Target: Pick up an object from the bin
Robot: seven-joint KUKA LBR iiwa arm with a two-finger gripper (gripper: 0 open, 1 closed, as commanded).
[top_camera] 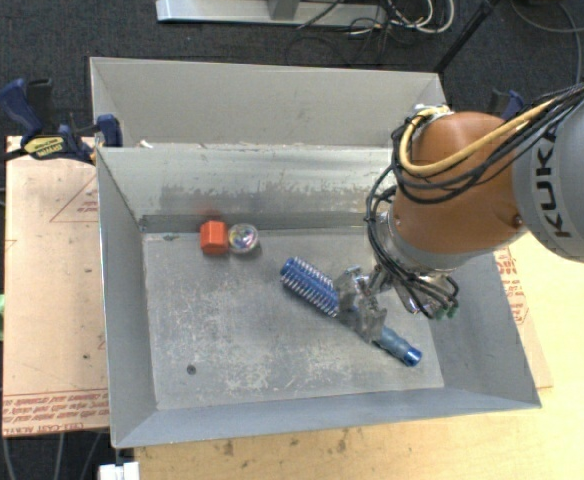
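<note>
A blue hairbrush (309, 285) lies slantwise on the bin floor right of the middle, bristle head up-left and blue handle end (400, 348) down-right. My gripper (363, 304) is low over the brush's neck, between head and handle, and hides that part. How it stands on the brush cannot be made out under the wrist. An orange block (212, 236) and a small clear ball (243, 237) sit side by side near the back wall, well left of the gripper.
The arm's orange wrist cover and yellow cables hang over the bin's right side and hide the floor below. The right wall slopes up close behind the gripper.
</note>
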